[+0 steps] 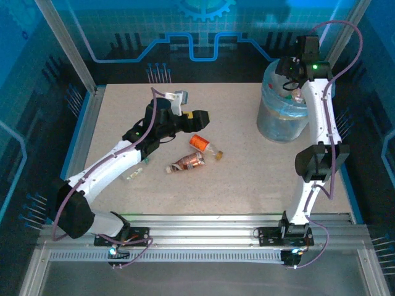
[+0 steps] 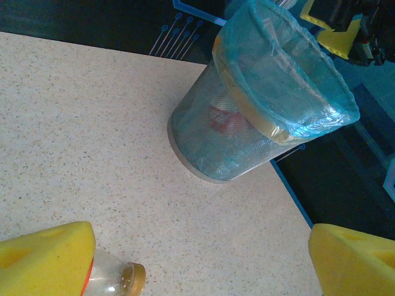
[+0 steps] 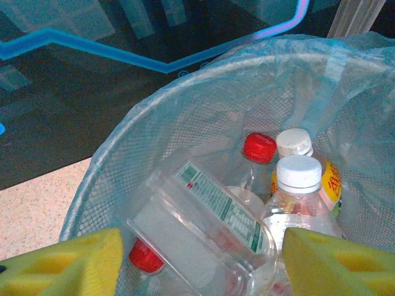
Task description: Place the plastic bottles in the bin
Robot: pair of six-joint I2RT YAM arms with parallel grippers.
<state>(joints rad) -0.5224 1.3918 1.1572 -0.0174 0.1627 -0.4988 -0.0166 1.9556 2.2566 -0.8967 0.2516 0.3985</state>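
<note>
Left gripper (image 2: 199, 250) hangs over the middle of the table with its yellow pads (image 2: 46, 262) spread wide and nothing between them. A clear bottle with a gold cap (image 2: 117, 280) lies right beside one pad, and a copper-label bottle (image 1: 186, 162) lies close by on the table. Right gripper (image 3: 202, 240) is over the bin (image 1: 282, 120) at the far right, fingers apart, and a clear green-and-white-label bottle (image 3: 210, 222) lies crosswise between them on top of a red-cap bottle (image 3: 259, 149) and a white-cap bottle (image 3: 299, 172) in the bag. Honestly can't tell if the pads touch it, but it looks loose to me.
</note>
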